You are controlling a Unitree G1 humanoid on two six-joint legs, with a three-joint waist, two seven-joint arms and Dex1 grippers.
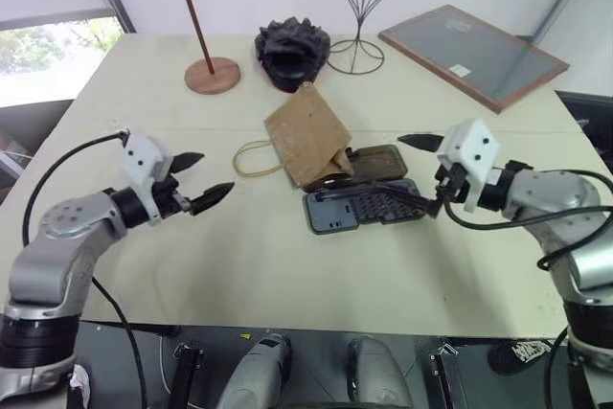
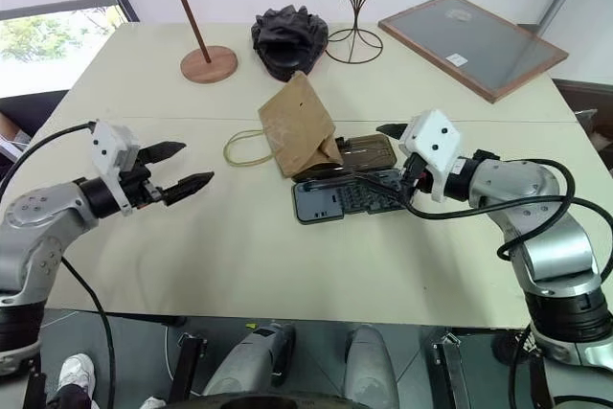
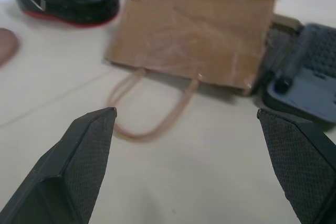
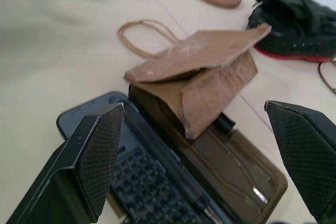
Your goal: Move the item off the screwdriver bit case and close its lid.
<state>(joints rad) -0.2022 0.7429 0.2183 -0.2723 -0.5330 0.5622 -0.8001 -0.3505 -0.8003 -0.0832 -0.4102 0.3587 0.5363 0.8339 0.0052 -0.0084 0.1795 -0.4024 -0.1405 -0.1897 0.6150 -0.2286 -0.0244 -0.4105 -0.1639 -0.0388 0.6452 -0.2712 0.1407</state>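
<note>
A flat tan paper bag (image 1: 306, 136) lies mid-table, its lower corner resting on the open screwdriver bit case (image 1: 362, 206); its loop handles (image 1: 254, 158) trail to the left. The case's smoky-brown lid (image 1: 376, 158) lies flat open behind the dark bit tray, partly under the bag. My left gripper (image 1: 204, 177) hovers open left of the handles, its fingers pointing toward the bag. My right gripper (image 1: 420, 170) hovers open just right of the case. In the right wrist view the bag (image 4: 202, 74) overlaps the lid (image 4: 231, 169).
A black lumpy soft item sits behind the bag. A wooden stand (image 1: 211, 74) is at the back left, a wire stand (image 1: 356, 55) at the back centre, and a wood-framed grey panel (image 1: 474, 56) at the back right. The table's front edge (image 1: 287, 321) runs close.
</note>
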